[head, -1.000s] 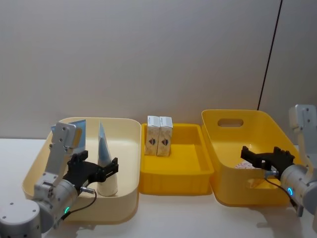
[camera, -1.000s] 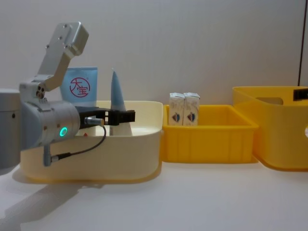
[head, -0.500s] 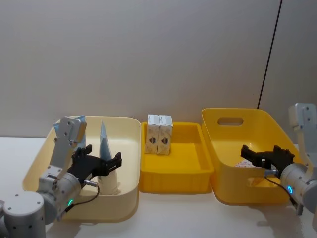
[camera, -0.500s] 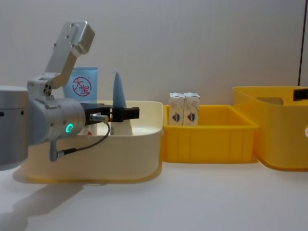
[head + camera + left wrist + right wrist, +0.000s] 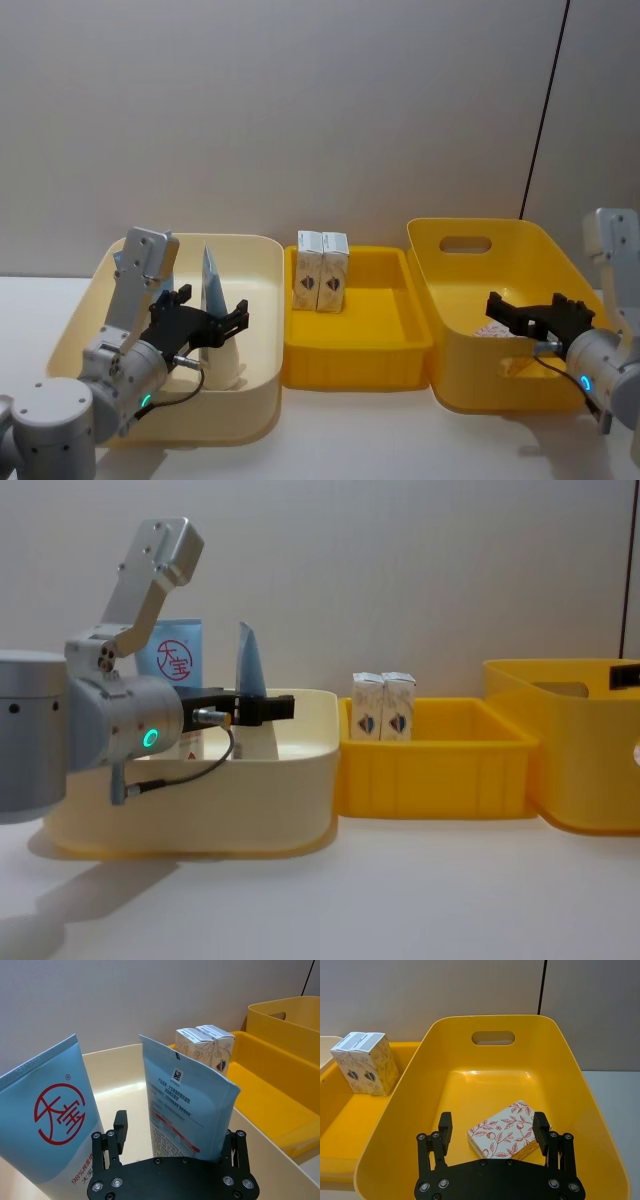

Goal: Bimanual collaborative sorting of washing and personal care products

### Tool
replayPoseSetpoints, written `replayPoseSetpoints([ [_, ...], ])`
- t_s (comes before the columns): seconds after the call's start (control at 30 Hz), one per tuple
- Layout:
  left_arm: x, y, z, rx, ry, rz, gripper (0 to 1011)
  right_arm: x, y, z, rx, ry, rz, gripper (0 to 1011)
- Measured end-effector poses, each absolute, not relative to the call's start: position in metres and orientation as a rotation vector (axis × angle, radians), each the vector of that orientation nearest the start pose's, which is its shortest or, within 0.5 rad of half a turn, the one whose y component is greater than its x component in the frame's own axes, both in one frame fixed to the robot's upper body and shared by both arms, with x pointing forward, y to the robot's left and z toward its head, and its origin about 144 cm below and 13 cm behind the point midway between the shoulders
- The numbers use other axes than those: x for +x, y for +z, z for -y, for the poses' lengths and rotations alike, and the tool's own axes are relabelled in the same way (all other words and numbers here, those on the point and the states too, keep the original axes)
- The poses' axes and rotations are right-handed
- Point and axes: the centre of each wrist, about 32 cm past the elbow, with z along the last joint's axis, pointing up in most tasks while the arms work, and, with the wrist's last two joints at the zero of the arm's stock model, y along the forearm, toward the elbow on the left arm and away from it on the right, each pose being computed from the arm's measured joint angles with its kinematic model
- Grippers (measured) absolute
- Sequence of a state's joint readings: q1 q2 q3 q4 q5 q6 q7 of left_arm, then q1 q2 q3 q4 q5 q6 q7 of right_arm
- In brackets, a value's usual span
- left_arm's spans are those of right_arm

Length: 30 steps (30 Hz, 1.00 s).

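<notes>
**Risks**
1. The near tube (image 5: 185, 1105) stands upright on its cap in the cream bin (image 5: 240, 415); it is tall w/ a broad foot. The L gripper (image 5: 175, 1132) straddles it off-centre: one finger is at or against the tube's edge, the other well clear. If it closes like this, a one-sided push could tip the tube into the logo tube (image 5: 50, 1125) just beside it, or onto the bin wall.
2. The tube body looks like soft film, so a pinch may flex it and slip on the lift.
3. R side: the floral box (image 5: 505, 1131) lies skewed on the floor of the R yellow bin (image 5: 580, 1105). Closing may spin it instead of seating it.

**Pose**
- L arm reaches in over the cream bin, wrist approx. level, fingers apart and pointing toward the middle tray (image 5: 350, 365).
- R gripper (image 5: 492, 1120) is up at the R bin's front rim, fingers apart above the box; it does not touch the box.
- Neither holds anything.

**Task items**
- Both tubes are in the cream bin.
- Two cartons (image 5: 321, 272) stand upright and touching at the tray's back-left corner.
- The bins sit side by side on the desk (image 5: 400, 900).
</notes>
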State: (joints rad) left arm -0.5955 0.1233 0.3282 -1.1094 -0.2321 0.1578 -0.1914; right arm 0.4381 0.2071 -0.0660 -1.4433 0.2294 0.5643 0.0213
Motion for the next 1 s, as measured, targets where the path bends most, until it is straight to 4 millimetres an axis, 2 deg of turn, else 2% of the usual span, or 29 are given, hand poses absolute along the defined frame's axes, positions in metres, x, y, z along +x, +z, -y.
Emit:
replayPoseSetpoints([
  [0.1,0.6114,1.2237,-0.188,0.094,1.148,-0.017,947,0.5675,1.2683,0.276,-0.205,-1.499,-0.207,1001],
  [0.23,0.612,1.224,-0.1879,0.094,1.147,-0.016,823,0.5675,1.2683,0.276,-0.205,-1.499,-0.207,1001],
  [0.27,0.6121,1.224,-0.1879,0.094,1.147,-0.016,823,0.5675,1.2683,0.276,-0.205,-1.499,-0.207,1001],
  [0.7,0.6132,1.2246,-0.1877,0.094,1.146,-0.014,385,0.5675,1.2683,0.276,-0.205,-1.499,-0.207,1001],
  [0.8,0.6133,1.2246,-0.1877,0.094,1.145,-0.013,332,0.5675,1.2683,0.276,-0.205,-1.499,-0.207,1001],
  [1.0,0.6134,1.2247,-0.1875,0.093,1.144,-0.013,294,0.5675,1.2683,0.276,-0.205,-1.499,-0.207,1001],
])
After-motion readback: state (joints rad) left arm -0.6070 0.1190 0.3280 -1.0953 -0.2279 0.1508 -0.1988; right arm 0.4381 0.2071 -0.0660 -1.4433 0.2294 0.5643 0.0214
